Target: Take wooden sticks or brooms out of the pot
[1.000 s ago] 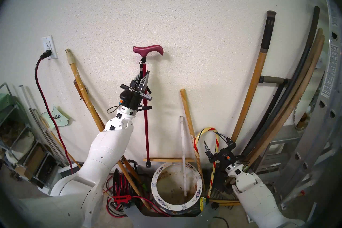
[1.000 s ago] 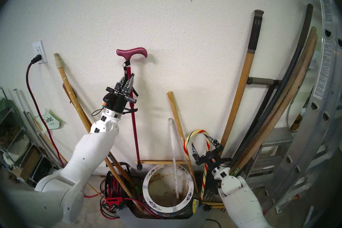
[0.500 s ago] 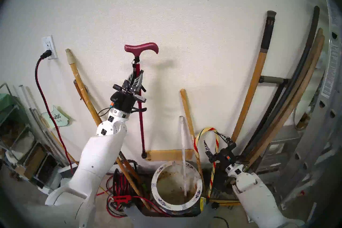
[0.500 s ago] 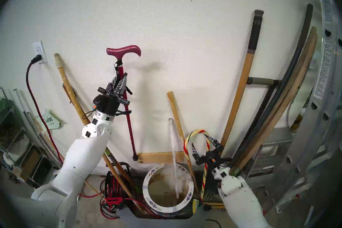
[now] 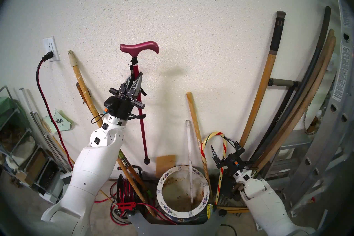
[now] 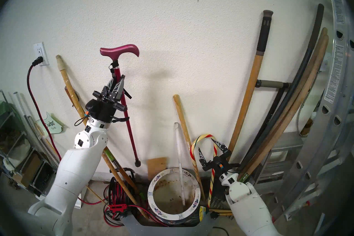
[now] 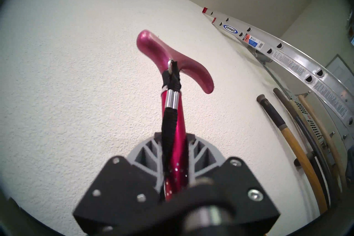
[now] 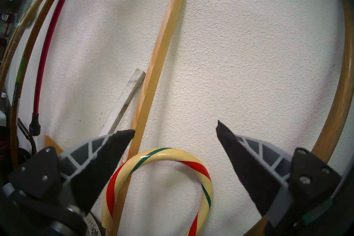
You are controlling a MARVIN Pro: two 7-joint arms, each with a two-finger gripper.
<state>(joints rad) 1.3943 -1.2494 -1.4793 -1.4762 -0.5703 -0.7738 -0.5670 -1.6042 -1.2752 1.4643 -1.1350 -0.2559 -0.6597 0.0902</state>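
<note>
My left gripper (image 5: pixel 136 76) is shut on the upper shaft of the magenta T-handled cane (image 5: pixel 142 130) and holds it upright in the air. The cane's rubber tip hangs left of the pot (image 5: pixel 183 214), outside it. The cane also shows in the left wrist view (image 7: pixel 168 59). The white slat (image 5: pixel 189 153) stands in the pot and leans on the wall. The striped candy-cane stick (image 5: pixel 223 145) stands just right of the pot, outside it. My right gripper (image 5: pixel 220 142) is open with its fingers at that stick's hook (image 8: pixel 159 155).
Tan tool handles (image 5: pixel 197 130) lean on the wall on both sides of the pot. A tan board (image 5: pixel 165 164) stands behind the pot. A red cord reel (image 5: pixel 125 189) sits left of it. A ladder (image 5: pixel 325 134) is at the right, shelving (image 5: pixel 11 134) at the left.
My left arm has moved left with the cane, carrying its tip away from the pot. The tan board behind the pot has turned from a long crosswise strip to a short piece. The right arm is still.
</note>
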